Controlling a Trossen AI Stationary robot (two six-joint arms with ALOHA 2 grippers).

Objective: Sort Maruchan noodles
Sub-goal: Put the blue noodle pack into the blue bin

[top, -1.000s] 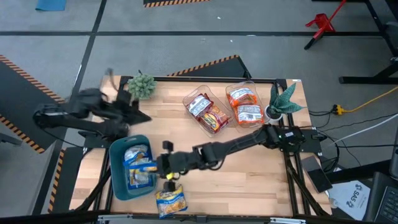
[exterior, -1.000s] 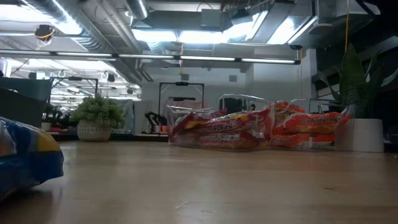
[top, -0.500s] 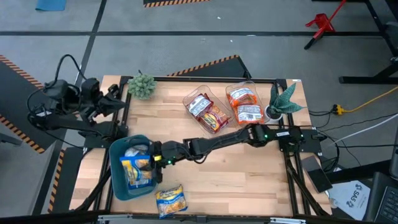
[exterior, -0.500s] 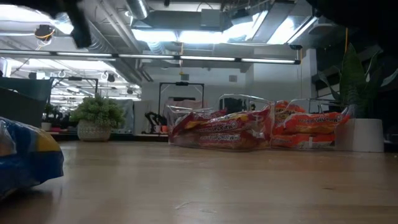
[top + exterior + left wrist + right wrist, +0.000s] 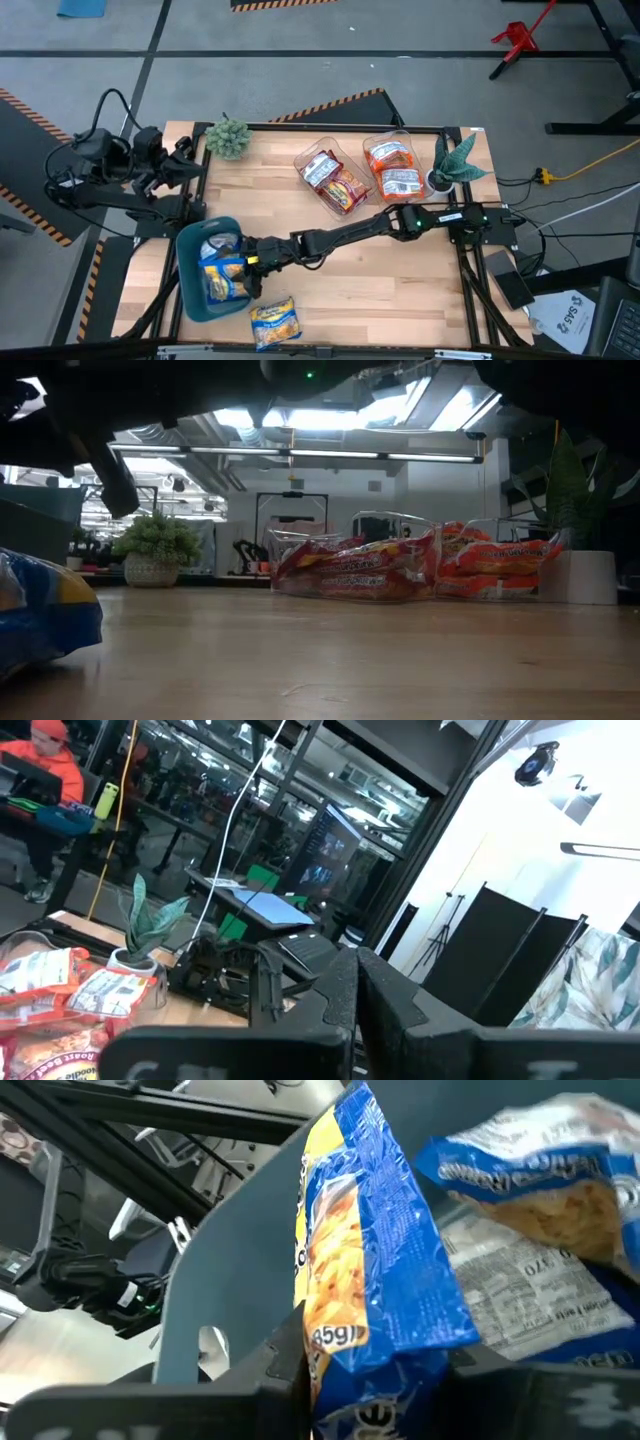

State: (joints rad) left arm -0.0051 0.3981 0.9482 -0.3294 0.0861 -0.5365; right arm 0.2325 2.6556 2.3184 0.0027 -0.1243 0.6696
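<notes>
Since the earlier frame, the right gripper (image 5: 248,272) had carried a blue packet (image 5: 375,1270) over the blue bin (image 5: 186,290) at lower left, clamping it for sorting; the left gripper (image 5: 196,160) stayed closed, empty, upper left.

The room is bright. Long ceiling lights (image 5: 300,455) shine from above and glare white in the low view. The tabletop (image 5: 400,270) is evenly lit, with soft shadows. The blue packet (image 5: 45,615) up close looks blurry, and dark shapes overhead are smeared.
</notes>
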